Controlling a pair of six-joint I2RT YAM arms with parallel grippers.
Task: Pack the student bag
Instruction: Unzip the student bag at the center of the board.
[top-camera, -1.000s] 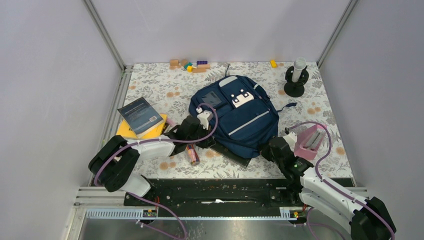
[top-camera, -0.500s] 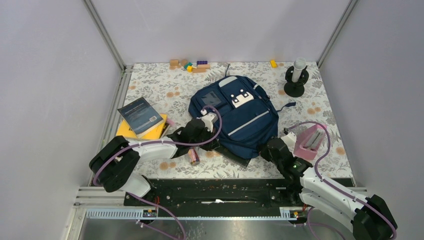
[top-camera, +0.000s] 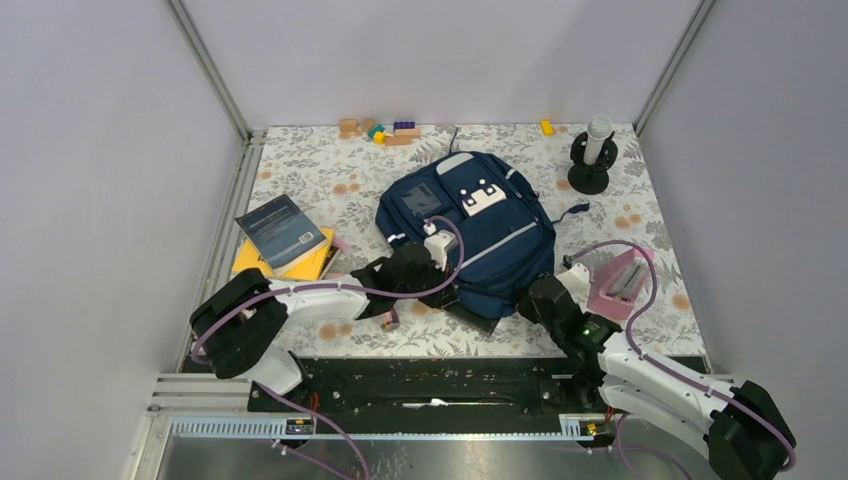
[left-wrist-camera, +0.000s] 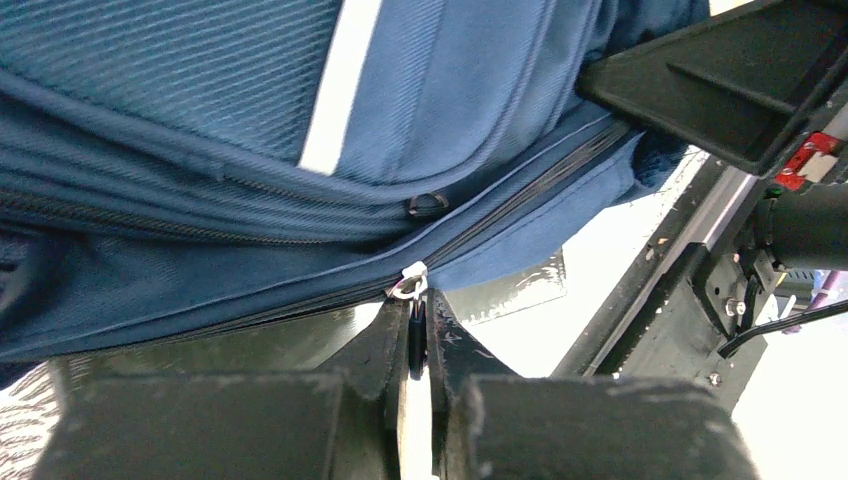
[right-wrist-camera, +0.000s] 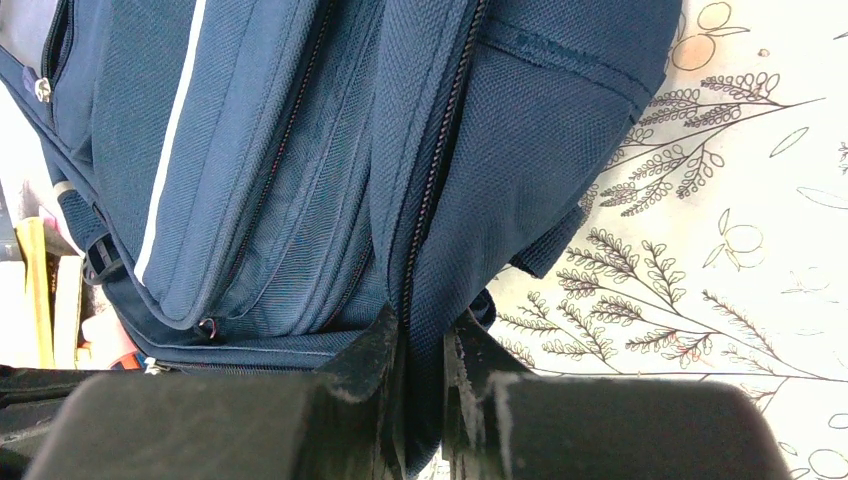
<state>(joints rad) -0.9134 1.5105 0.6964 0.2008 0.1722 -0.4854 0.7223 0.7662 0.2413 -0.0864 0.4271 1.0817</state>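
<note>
We see the student bag (top-camera: 470, 230) lying flat at the middle of the floral table (top-camera: 320, 180), its top end toward 12 o'clock. Its near hem overhangs a dark flat slab (top-camera: 478, 316) at 6 o'clock, close to the table's near edge.

Bare cloth shows at 10 o'clock of the bag and at 3 o'clock. A navy book (top-camera: 283, 230) on a yellow one (top-camera: 248, 264) sits at 9 o'clock. Toy blocks (top-camera: 385, 130) line the far edge at 11 o'clock, a black stand (top-camera: 592, 160) is at 2 o'clock, and a pink case (top-camera: 620, 280) is at 4 o'clock.

The left gripper (left-wrist-camera: 417, 320) is at the bag's 7 o'clock corner, fingers pinched together on what looks like the zipper pull (left-wrist-camera: 408, 285). The right gripper (right-wrist-camera: 420, 330), at 5 o'clock, is clamped on the bag's fabric beside a zip track.

The bag is navy, with a pale stripe (top-camera: 498, 246) across the front, a white patch (top-camera: 485, 196), and several zip lines running along its side.
</note>
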